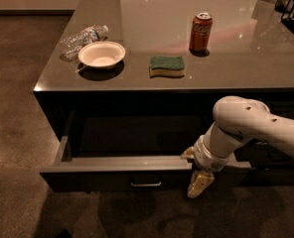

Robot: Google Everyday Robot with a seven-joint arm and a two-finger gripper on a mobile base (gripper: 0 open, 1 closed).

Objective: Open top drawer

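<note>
The top drawer point(112, 175) is the wide dark front under the counter, pulled out, with its shallow grey interior point(132, 135) showing. Its small loop handle point(146, 184) sits at the centre of the front. My gripper point(193, 168) is at the drawer's front edge, right of the handle. It is open, with one cream fingertip point(187, 153) over the top rim and the other point(198, 183) hanging in front of the panel. It is not on the handle. The white arm point(246, 125) comes in from the right.
On the grey countertop point(226, 68) lie a white bowl point(102, 54), a crushed plastic bottle point(82, 37), a green sponge point(167, 66) and a red soda can point(200, 31). Brown floor point(18, 113) lies to the left and in front.
</note>
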